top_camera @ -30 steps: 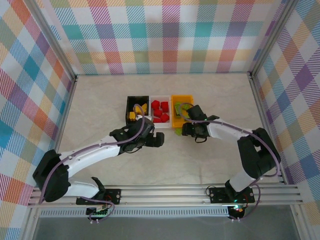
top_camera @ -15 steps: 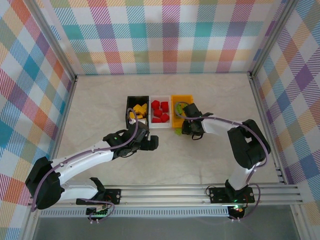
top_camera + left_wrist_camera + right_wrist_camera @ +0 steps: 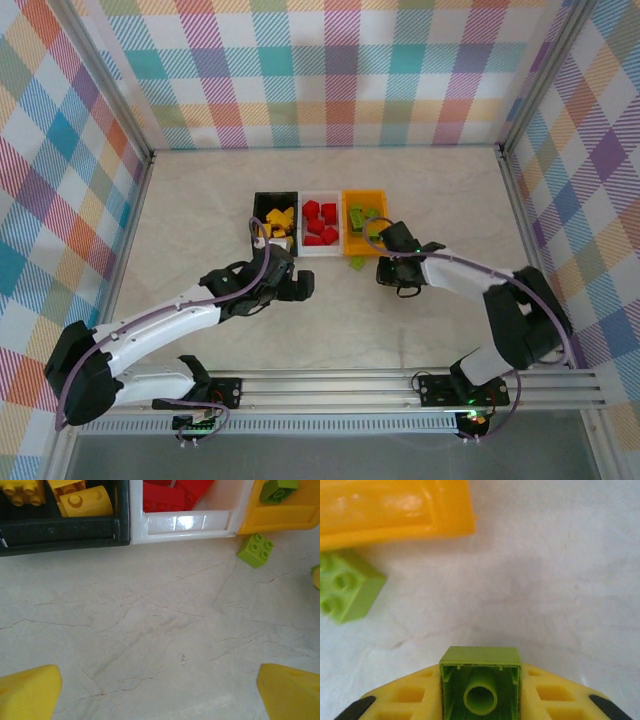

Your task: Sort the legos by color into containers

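Note:
My right gripper [image 3: 480, 692] is shut on a lime green lego [image 3: 480, 680], its hollow underside facing the camera, just above the table in front of the orange-yellow container [image 3: 395, 510]. In the top view that gripper [image 3: 386, 270] is near the bin's front right corner. A second green lego [image 3: 345, 592] [image 3: 357, 263] [image 3: 255, 549] lies on the table by the bin's front. My left gripper [image 3: 160, 695] [image 3: 300, 288] is open and empty over bare table in front of the black container [image 3: 60, 532] and the white container [image 3: 187, 525].
The three bins stand in a row mid-table: black [image 3: 257, 222] with yellow bricks, white [image 3: 320, 250] with red bricks, orange-yellow [image 3: 364, 196] with green bricks. Open tabletop lies to the left, right and near side. Plaid walls enclose the table.
My right gripper has closed on the green lego and drawn back slightly from the orange-yellow bin. The left gripper slid a little away from the bins early on and stayed open.

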Robot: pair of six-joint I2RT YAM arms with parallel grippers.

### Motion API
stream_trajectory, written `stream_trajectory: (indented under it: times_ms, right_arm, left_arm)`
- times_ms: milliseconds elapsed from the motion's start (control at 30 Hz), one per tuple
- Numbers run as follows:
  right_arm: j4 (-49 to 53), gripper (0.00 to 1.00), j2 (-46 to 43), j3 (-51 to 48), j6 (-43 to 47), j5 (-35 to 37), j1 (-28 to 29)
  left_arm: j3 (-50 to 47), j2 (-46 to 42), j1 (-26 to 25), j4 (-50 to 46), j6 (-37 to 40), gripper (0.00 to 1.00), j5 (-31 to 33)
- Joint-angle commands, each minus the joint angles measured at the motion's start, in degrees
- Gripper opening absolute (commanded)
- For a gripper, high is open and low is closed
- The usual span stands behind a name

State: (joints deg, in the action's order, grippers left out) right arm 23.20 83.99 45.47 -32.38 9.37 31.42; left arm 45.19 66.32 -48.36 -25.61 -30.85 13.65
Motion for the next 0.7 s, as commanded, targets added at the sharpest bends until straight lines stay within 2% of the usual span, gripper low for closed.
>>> stream_trajectory:
  times_ms: [0, 100, 267, 433, 500, 600, 667]
  right_arm:
    - [3.2, 0.29, -7.9, 1.4, -0.6, 0.6, 2.1]
    - [2.7, 0.30, -8.3, 6.9, 1.1, 1.7, 2.0]
    - [1.3, 0.31, 3.6, 20.5, 2.1, 4.3, 0.9]
    - [-2.0, 0.36, 15.6, 29.7, 1.4, 7.5, -1.0]
    - [-1.1, 0.41, 19.5, 33.8, 0.9, 7.8, -1.5]
    - [0.9, 0.56, 22.7, 38.2, 0.4, 7.7, -1.6]
    - [1.2, 0.66, 21.5, 38.0, -0.2, 7.8, -1.5]
  left_arm:
    - [-1.1, -2.3, -0.2, -1.9, -0.5, 1.00, 2.6]
    - [-1.2, -2.7, -0.2, -3.0, -0.8, 1.00, 4.5]
    - [-1.7, -5.2, -0.2, -4.5, -1.5, 1.00, 5.6]
    - [-2.1, -8.9, -0.2, -6.4, -1.2, 1.00, 6.3]
    - [-1.8, -9.6, -0.2, -7.2, -0.8, 1.00, 6.8]
    - [-1.4, -10.0, -0.2, -8.4, -0.7, 1.00, 7.6]
    - [-0.9, -9.8, -0.1, -9.0, -0.7, 1.00, 8.1]
